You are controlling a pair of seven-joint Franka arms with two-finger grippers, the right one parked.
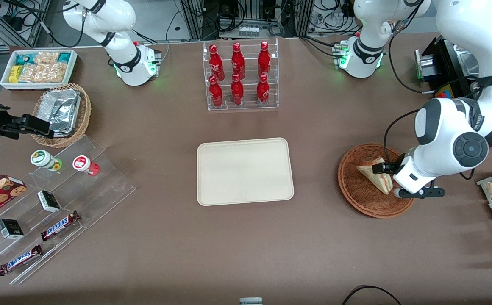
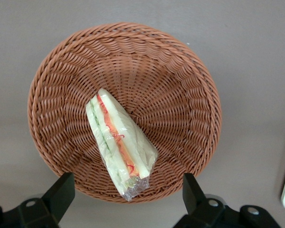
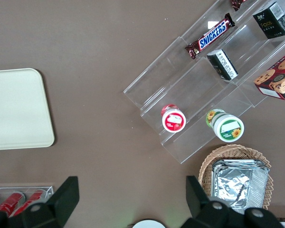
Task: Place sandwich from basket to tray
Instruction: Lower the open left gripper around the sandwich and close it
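The plastic-wrapped triangular white-bread sandwich lies in the round reddish-brown wicker basket, right of frame centre. The left gripper hovers above, jaws apart, empty. The cream rectangular tray at centre is bare; grasp and transfer remain.

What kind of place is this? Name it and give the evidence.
Likely a robotics lab staged as a snack counter: red soda bottles in a clear acrylic rack, Snickers bars on acrylic steps, and the open left gripper above the wrapped triangular sandwich.

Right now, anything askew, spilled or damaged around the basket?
Nothing stands out. The sandwich lies wrapped and intact in the basket, the tray is bare, and the gripper hovers open over the sandwich.
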